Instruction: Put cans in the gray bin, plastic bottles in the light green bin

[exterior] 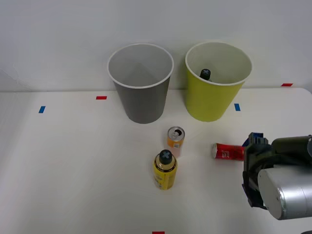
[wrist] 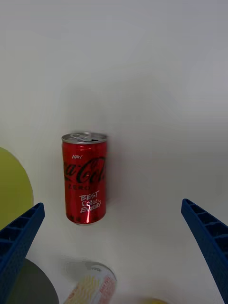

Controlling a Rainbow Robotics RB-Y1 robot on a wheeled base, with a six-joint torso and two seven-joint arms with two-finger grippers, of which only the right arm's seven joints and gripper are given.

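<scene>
Front view: red can (exterior: 228, 151) lies on its side on the bench (exterior: 73, 161), partly hidden behind the right pincer (wrist: 114, 247), which is spread wide, grasping nothing. Light green bin (exterior: 214, 100) holds a black-capped bottle (exterior: 205, 74), body hidden.

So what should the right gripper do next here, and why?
Probably descend onto the red can and close. The right gripper is open above it, and the can lies on its side on the table, between the blue fingers. It is not yet gripped, and the gray bin holds no can.
</scene>
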